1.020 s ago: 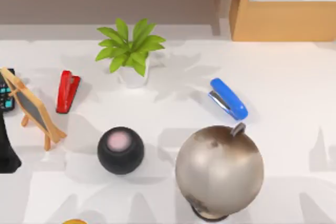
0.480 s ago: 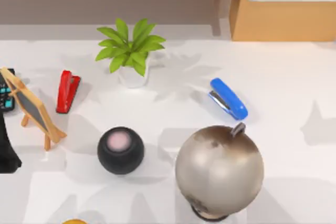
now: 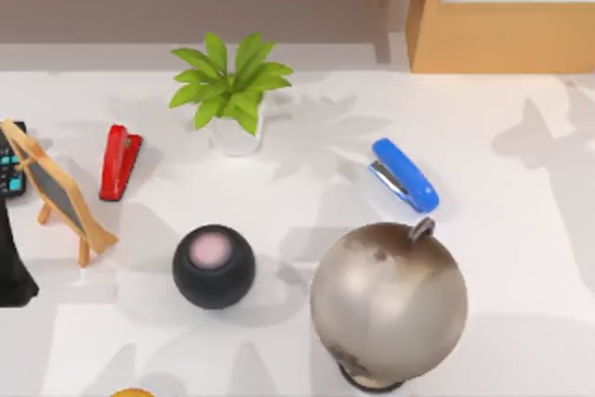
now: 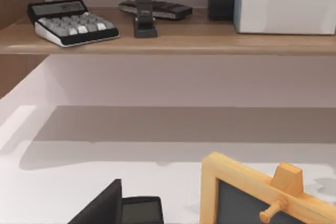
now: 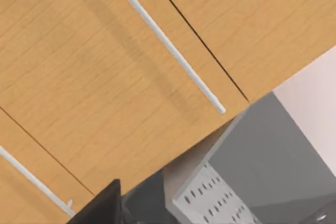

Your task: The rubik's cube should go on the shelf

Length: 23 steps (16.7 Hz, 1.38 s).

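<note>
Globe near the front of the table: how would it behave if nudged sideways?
The globe looks top-heavy: a big sphere on a small dark base, so it would probably tip rather than slide. Once over, it would likely roll toward the blue stapler or the black speaker.

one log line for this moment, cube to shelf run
stage: cube not yet found | shelf: holds calculator, black stapler, tissue box | right wrist: faces cabinet | table: globe, plant

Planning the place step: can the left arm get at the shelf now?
Probably yes. The left arm, at the table's left edge, faces the shelf; bare board lies between black stapler and tissue box. The chalkboard sits lower, seemingly out of the way.
</note>
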### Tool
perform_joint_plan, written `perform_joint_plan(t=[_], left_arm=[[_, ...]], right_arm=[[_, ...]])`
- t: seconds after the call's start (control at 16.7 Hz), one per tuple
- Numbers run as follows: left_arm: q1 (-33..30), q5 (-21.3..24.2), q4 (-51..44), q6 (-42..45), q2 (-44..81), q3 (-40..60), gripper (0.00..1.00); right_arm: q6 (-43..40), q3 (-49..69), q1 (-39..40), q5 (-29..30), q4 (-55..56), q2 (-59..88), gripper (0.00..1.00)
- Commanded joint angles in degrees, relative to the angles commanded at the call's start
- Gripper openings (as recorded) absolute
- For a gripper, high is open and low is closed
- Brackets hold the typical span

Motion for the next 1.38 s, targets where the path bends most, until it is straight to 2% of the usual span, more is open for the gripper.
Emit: perform_joint_plan(t=[0.36, 0.66, 0.9, 1.38], left_arm=[[0.0, 0.0, 0.0, 0.0, 0.0, 0.0, 1.00], [0.0, 0.0, 0.0, 0.0, 0.0, 0.0, 1.00], [0.0, 0.0, 0.0, 0.0, 0.0, 0.0, 1.00], [0.0, 0.0, 0.0, 0.0, 0.0, 0.0, 1.00]], right_arm=[[-21.4, 13.1, 2.9, 3.0, 18.0, 32.1, 1.00], [-33.9, 20.8, 4.6, 5.1, 28.6, 51.6, 1.00], [-38.2, 23.4, 5.2, 5.9, 32.3, 58.3, 1.00], [-38.3, 25.1, 4.8, 5.6, 31.4, 59.1, 1.00]])
